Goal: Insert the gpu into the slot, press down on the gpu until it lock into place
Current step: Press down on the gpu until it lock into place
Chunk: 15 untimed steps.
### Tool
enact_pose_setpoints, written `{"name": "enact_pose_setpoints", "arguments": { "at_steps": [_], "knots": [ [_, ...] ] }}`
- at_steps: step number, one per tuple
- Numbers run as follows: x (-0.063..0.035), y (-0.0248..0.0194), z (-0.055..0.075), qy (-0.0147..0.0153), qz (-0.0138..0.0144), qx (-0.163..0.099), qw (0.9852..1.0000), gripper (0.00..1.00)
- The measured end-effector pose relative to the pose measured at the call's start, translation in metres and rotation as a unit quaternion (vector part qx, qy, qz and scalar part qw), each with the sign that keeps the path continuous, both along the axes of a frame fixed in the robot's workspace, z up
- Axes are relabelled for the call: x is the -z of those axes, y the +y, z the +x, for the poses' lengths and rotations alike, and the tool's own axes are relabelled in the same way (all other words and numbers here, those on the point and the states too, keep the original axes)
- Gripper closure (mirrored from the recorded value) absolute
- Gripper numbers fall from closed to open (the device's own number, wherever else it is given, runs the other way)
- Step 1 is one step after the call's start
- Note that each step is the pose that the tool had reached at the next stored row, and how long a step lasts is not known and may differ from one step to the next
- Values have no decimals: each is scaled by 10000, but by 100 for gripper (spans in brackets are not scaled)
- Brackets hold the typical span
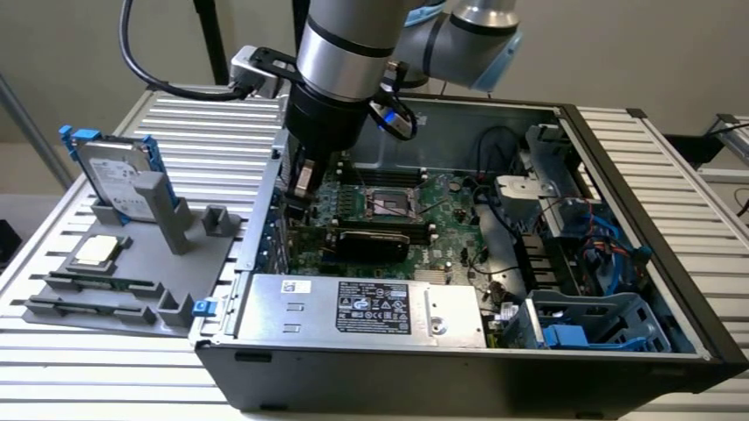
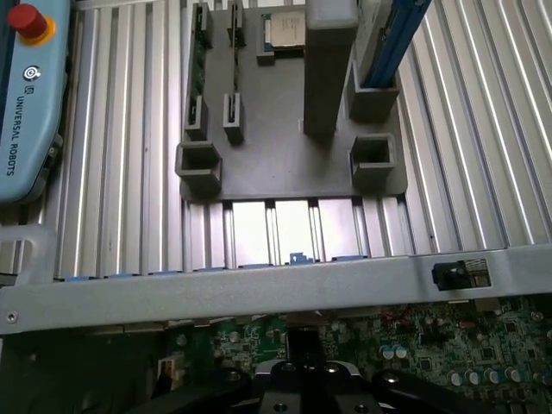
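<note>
Pincer (image 1: 300, 189), jaws together, points down at a tilt over the green motherboard (image 1: 445, 215) inside the case.

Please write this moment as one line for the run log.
phase: gpu insertion | gripper: shut, low inside open computer case, over green motherboard | gpu: standing upright in slot on motherboard | parts holder: outside case, hard drive standing

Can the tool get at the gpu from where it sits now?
Probably yes. The tool is already down inside the open case, shut, right above the motherboard, with the gpu close beside it and nothing standing between them.
</note>
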<state>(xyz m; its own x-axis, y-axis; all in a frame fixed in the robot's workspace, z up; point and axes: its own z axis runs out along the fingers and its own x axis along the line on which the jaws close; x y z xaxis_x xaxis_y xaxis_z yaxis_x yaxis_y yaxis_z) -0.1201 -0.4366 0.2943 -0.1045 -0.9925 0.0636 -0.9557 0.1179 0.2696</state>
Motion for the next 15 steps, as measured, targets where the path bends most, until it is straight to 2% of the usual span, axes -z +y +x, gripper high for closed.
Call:
{"name": "enact_pose_setpoints", "arguments": {
  "at_steps": [6,12,15],
  "knots": [
    [7,12,-2,29,-23,50,10000,89],
    [6,29,-2,128,-35,112,9998,89],
    [7,35,-3,150,-50,138,9998,89]
  ]
}}
